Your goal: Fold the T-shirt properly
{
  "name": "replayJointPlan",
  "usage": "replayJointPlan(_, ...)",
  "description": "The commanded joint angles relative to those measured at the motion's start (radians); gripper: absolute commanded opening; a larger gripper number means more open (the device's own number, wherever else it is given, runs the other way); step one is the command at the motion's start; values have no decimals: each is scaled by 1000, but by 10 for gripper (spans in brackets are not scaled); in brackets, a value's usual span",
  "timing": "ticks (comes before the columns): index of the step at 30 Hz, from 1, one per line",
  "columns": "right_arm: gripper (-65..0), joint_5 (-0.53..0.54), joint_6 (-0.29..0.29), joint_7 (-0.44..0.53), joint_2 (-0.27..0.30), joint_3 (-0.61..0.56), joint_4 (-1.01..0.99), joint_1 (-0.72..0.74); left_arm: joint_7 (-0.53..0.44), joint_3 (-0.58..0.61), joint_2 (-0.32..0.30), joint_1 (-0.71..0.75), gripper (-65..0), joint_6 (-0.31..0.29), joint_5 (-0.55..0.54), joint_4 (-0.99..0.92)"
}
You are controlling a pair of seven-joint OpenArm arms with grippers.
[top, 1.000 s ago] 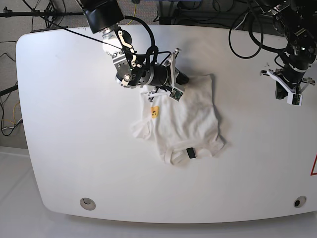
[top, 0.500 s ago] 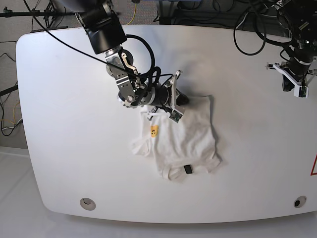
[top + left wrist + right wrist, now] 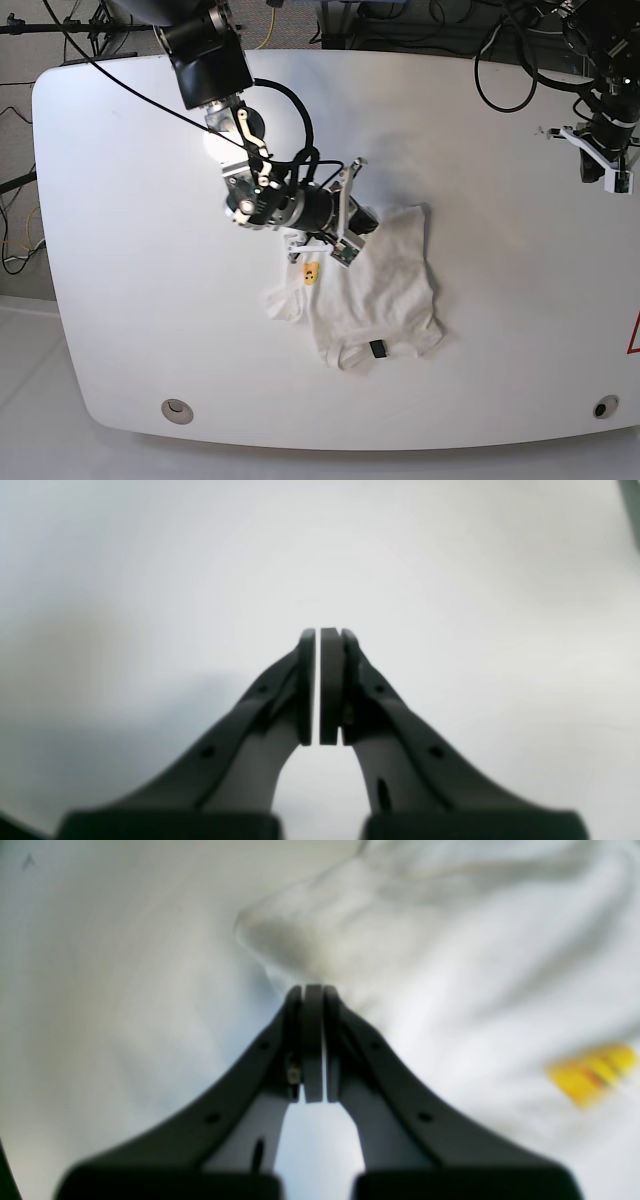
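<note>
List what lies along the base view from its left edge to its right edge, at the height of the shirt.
Bare table → right gripper, shut, at the upper edge of the T-shirt → T-shirt → bare table again → left gripper, shut, hanging over the table's right side.

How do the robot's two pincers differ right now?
The right pincer hovers above the T-shirt's upper edge; the left pincer hangs over the bare table, far from the cloth. The right arm reaches to mid-table; the left stays by the far edge. Both are shut.
</note>
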Motion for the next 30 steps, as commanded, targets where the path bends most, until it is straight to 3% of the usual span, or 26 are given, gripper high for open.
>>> replayJointPlan(1,-650,-4,-9,-23,24,79,128,-29,-25,-41,-41,-9,-650,5,-14,56)
replayJointPlan(9,-650,-9,-9,-204,123,315,411,-190,-23,-174,-88,2,-650,5,-14,93)
replayJointPlan(15,-650,-4,-9,-294,189,582,566,-397,-23,-302,-94,69,-650,5,-14,102)
replayJointPlan(24,-650,-7,-2,-290,202,953,569,-678,-23,-481,-79,186,-650,5,-11,97)
replayJointPlan(27,-650,-1,-2,-247,198,1041,566,-761,-23,-520,-36,230,-650,5,-11,96)
replayJointPlan(30,-650,-9,-2,-181,152,1116,559,-841,-23,-540,8,270,-650,5,-11,94)
